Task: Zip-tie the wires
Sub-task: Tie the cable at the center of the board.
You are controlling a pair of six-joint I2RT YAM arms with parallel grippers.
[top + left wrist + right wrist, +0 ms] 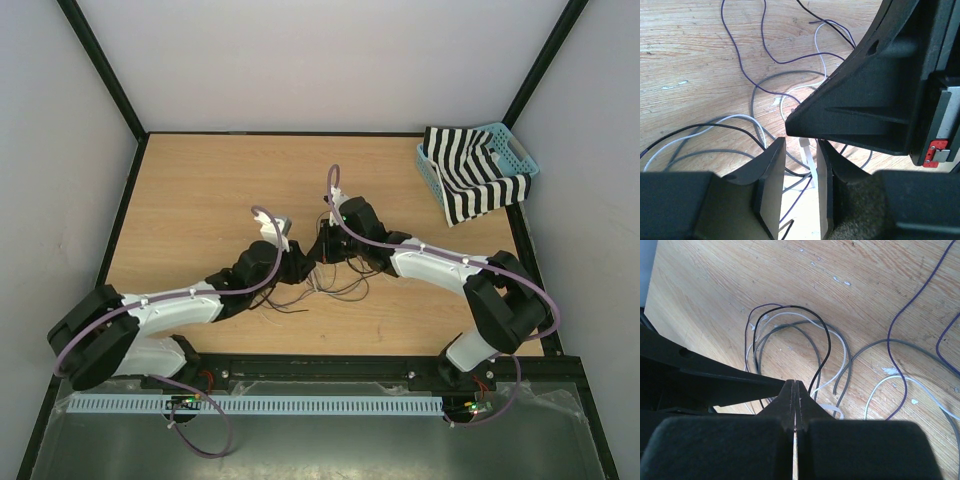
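Left fingers (767, 187) released, straddling zip tie (807, 161), not touching it as far as I am seeing. Zip tie sitting over wires (335, 285), which are lying loose on surface (690, 60) between both arms. Am aiming to pinch low on strip, square across its flat faces, catching no wire. Right fingers (786, 407) clenched, pinching zip tie's upper end, with pale strip showing in seam. Am wanting that hold firm while left clamps, since strip is likely twisting otherwise.
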